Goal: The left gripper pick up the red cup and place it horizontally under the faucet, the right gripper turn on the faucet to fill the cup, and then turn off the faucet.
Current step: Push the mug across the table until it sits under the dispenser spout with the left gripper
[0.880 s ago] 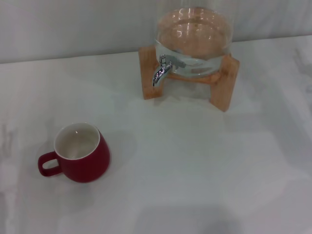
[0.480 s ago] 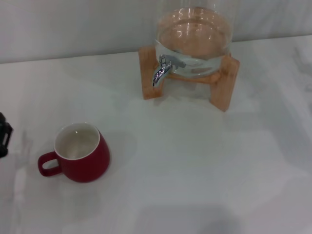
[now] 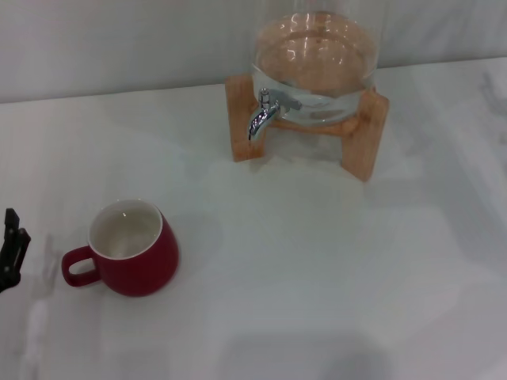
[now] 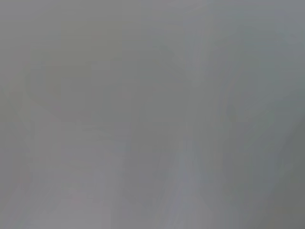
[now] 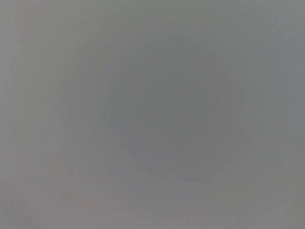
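The red cup (image 3: pixel 133 251) stands upright on the white table in the head view, near the front left, its white inside showing and its loop handle turned to the left. The chrome faucet (image 3: pixel 262 117) points down from a clear glass jar (image 3: pixel 315 63) on a wooden stand at the back centre. Black tips of the left gripper (image 3: pixel 11 249) poke in at the left edge, a short way left of the cup's handle and apart from it. The right gripper is out of view. Both wrist views are plain grey.
The wooden stand (image 3: pixel 364 138) under the jar sits near the back wall. White tabletop (image 3: pixel 317 261) stretches between the cup and the faucet.
The left gripper's black tips came in at the left edge, then moved lower and slightly toward the cup. The cup and the faucet have stayed where they were.
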Controlling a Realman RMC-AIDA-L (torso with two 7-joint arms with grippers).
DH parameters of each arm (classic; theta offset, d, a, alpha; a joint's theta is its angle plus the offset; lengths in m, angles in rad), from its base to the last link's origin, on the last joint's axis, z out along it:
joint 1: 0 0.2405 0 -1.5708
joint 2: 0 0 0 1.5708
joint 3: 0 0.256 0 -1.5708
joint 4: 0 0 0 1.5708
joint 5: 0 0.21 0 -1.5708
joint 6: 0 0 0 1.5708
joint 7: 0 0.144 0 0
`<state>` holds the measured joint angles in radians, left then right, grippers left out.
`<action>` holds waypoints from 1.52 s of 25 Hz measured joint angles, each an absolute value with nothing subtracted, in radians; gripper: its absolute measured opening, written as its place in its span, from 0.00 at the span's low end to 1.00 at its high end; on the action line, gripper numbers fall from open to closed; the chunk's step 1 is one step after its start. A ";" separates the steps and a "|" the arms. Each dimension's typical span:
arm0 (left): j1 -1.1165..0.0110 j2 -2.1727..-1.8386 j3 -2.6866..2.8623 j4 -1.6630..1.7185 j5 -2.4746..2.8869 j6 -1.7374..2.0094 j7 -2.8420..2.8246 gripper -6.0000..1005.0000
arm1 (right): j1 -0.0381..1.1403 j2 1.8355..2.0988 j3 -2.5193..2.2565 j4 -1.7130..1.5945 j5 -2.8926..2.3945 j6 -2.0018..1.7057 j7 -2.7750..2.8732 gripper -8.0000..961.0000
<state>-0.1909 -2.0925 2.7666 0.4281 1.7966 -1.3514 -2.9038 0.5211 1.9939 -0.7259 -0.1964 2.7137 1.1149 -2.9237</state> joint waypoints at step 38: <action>-0.045 -2.094 2.847 0.468 1.946 -1.343 -2.879 0.88 | 0.556 1.994 -0.727 -0.235 2.704 1.065 -2.927 0.73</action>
<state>-0.0453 -2.0938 2.8468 0.4675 1.9464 -1.3433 -2.8793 0.5561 1.9941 -0.7275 -0.2347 2.7043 1.0647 -2.9268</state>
